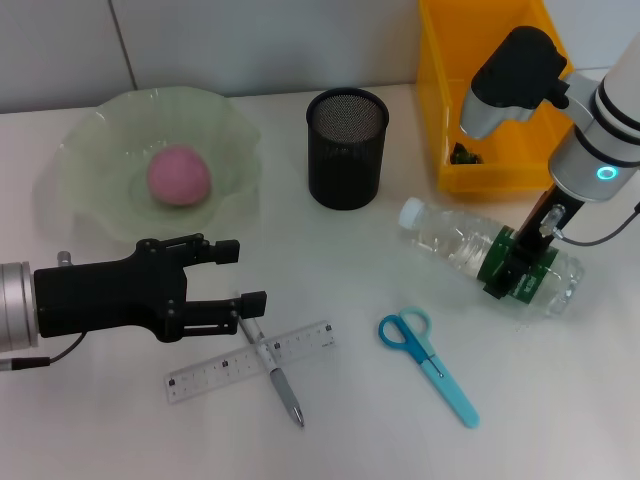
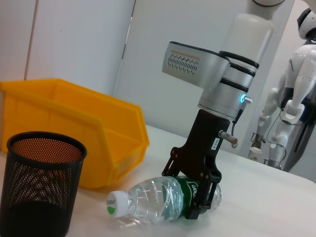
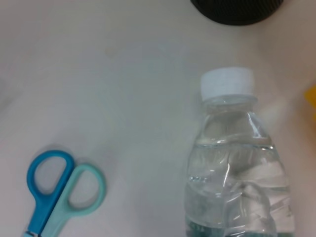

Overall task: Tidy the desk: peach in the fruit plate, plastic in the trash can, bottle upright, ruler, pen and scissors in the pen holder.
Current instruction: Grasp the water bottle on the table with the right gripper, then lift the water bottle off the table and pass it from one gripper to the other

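Right gripper (image 1: 520,262) clamped on lying bottle (image 1: 450,243) — left gripper (image 1: 240,276) open, empty, beside ruler (image 1: 215,372).

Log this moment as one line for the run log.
right tool: shut on lying bottle | left tool: open, above pen and ruler | peach: in plate | scissors: on desk

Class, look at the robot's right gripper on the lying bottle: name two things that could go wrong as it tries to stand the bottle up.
1. The right gripper clamps the bottle at its green label; the smooth, rounded body might slip or rotate while tilting.
2. The pen holder and trash can stand near the cap end, so a swinging bottle could knock them.
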Controlling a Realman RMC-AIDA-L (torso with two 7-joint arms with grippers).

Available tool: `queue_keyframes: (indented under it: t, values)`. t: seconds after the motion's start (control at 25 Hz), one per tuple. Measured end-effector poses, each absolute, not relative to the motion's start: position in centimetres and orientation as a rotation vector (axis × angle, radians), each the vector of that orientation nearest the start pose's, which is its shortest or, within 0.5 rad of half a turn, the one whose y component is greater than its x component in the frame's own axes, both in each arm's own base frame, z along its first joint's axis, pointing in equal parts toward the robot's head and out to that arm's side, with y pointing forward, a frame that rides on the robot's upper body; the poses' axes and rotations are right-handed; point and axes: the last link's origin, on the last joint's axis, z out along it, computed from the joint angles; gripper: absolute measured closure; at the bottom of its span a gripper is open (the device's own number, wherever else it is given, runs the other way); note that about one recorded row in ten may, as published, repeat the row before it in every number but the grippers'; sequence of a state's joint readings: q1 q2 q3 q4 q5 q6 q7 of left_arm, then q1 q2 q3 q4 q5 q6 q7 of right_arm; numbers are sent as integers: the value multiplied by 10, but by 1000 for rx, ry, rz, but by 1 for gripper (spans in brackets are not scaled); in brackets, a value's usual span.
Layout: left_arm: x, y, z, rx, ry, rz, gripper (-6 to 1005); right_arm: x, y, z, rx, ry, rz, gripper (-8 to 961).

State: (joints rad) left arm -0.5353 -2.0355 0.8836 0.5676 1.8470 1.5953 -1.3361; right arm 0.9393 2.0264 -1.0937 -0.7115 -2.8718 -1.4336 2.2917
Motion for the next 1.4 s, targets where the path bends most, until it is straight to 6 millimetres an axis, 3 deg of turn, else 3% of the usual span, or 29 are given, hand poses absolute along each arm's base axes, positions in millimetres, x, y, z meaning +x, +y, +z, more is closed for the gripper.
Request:
queue_keyframes:
  t: [0.72,1.16,1.4]
  values:
    - [-249,320,-14,-2854,-556,-785,171,225,405,0,-2577,871,-828,182]
    - [-249,321,-12,-2849,-552,-788,171,205,408,11,-2585,816,-738,179]
    - [-248,322,-12,-2847,-551,-796,171,188,400,17,-2694,777,-554,177]
